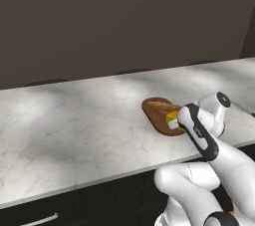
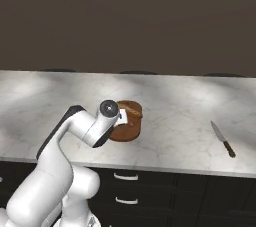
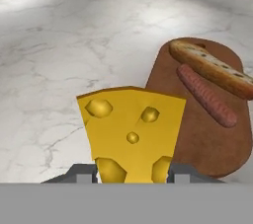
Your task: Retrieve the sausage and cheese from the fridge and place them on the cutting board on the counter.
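One cheese [image 3: 131,131] between end effector [image 3: 133,174] fingertips

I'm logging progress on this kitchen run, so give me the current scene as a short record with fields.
end effector: shut on the cheese, held over the near edge of the cutting board
sausage: lying on the cutting board
bread roll: on the board, beside the sausage on its far side
cutting board position: on the counter
knife: on the counter, apart from the board
done: sausage placed
left: cheese not yet released
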